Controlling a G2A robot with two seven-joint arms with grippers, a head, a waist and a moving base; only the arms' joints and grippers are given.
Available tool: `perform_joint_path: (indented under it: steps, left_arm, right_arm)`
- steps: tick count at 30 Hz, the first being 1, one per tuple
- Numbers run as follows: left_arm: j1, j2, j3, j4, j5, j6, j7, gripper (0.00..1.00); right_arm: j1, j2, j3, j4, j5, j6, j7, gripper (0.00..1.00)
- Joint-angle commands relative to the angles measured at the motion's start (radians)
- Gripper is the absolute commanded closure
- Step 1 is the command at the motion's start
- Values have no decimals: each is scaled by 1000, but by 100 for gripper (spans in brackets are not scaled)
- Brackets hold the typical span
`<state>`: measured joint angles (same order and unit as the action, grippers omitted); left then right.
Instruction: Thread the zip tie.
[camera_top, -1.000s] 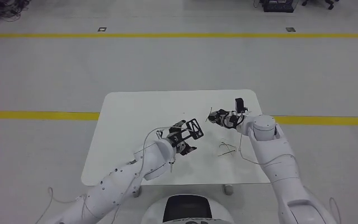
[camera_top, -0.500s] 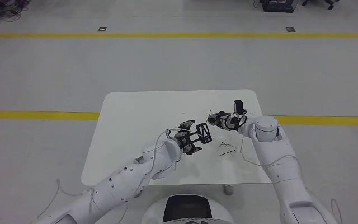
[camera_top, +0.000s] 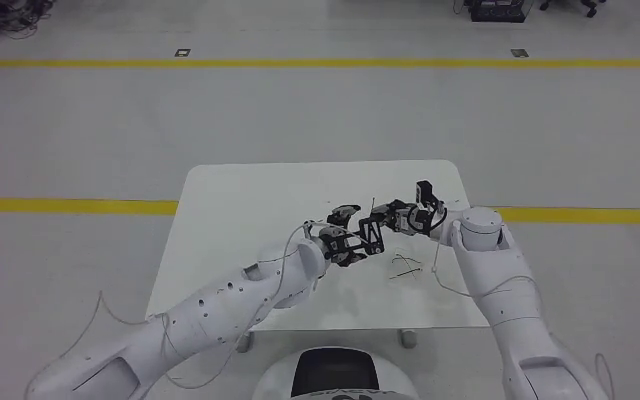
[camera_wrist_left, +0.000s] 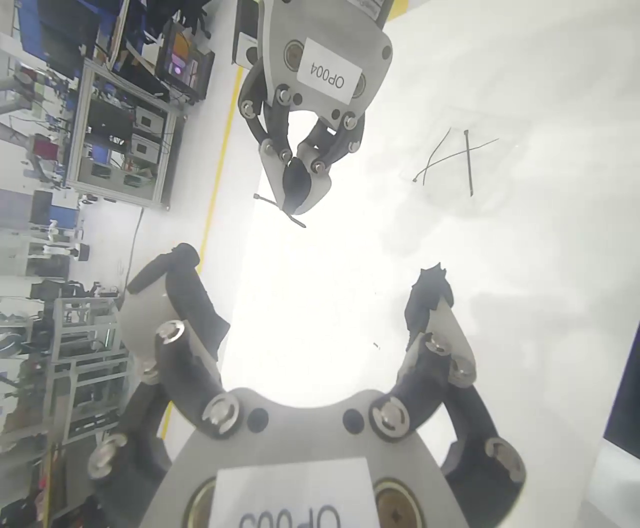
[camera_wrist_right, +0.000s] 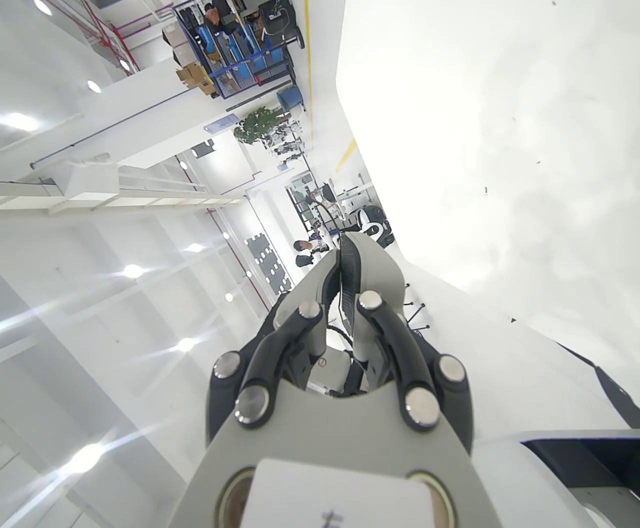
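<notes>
Zip tie (camera_wrist_left: 267, 202) is up in the air over the table (camera_top: 250, 200). Left gripper (camera_wrist_left: 307, 267) is spread wide apart and holds nothing. Right gripper (camera_wrist_left: 296, 197) faces it, close by, pinched tight on the tie. Spare ties (camera_wrist_left: 450, 155) lie on the table to one side. The held tie pokes out both sides of the pinch, crosswise, straight ahead of the left gripper. The lump at one end may be its head.
</notes>
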<state>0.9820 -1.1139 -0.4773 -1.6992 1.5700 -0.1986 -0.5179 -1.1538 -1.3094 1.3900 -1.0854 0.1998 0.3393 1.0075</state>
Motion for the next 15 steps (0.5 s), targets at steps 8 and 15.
perform_joint_path:
  steps: [8, 15]
  left_arm:
    - [-150, 33, 159, 38, 0, 1, 26, 0]
    - [-229, 40, 268, 70, 0, 170, 37, 0]
  right_arm:
    - [-12, 5, -23, -16, 34, 1, 8, 100]
    - [-13, 9, -37, -25, 37, 0, 6, 100]
